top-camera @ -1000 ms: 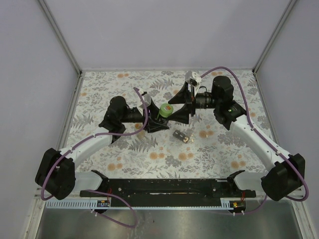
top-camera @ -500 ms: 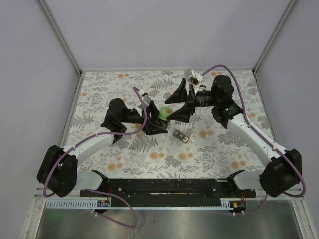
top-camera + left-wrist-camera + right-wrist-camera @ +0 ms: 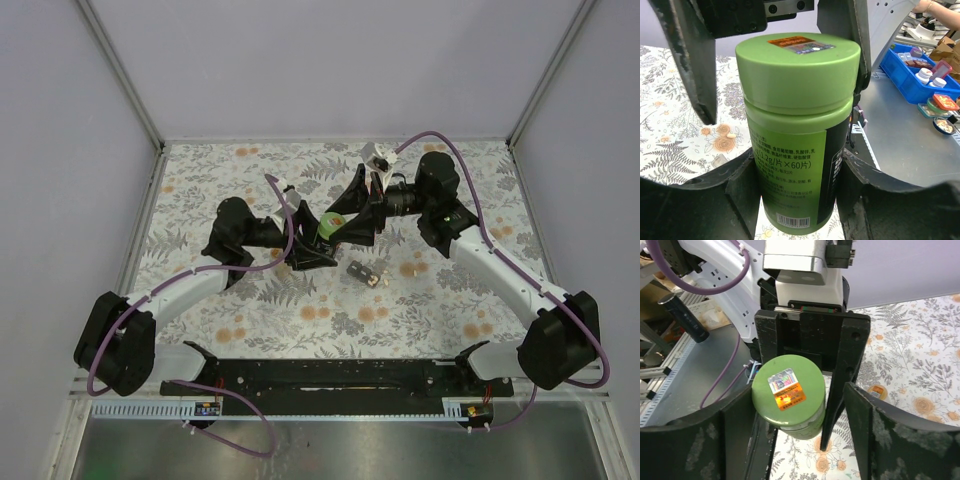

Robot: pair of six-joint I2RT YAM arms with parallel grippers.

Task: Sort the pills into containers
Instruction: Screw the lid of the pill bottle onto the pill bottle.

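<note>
One table: a flower-printed tabletop [image 3: 250,320] in grey and orange filled the floor of the pale-walled cell.
Two arms: the white-and-black left arm [image 3: 190,285] and the white-and-black right arm [image 3: 500,270] both reached in to the middle of the table and met there, head to head.
Bin: a blue plastic bin [image 3: 912,75] with small jars in it sat on a grey bench beyond the table, seen only from the left wrist.
Left gripper: the left gripper [image 3: 796,170] was clamped on the body of the bottle, one black finger pressed to each side below the lid.
Right gripper: the right gripper [image 3: 797,400] was spread wider than the lid and straddled it. From the left wrist, one finger showed a clear gap to the lid, while the other sat close against the lid's edge. Contact there could not be judged.
Bottle: a green plastic pill bottle [image 3: 790,165] with a printed label was held off the table at its centre, between the two grippers.
Lid: the round green screw lid [image 3: 787,390] was on the bottle and faced the right wrist camera.
Sticker: an orange and silver sticker [image 3: 785,390] lay on the lid's top.
Small item: a small dark box [image 3: 365,272] lay on the table just beside the grippers, toward the arm bases. Its contents were too small to make out.
</note>
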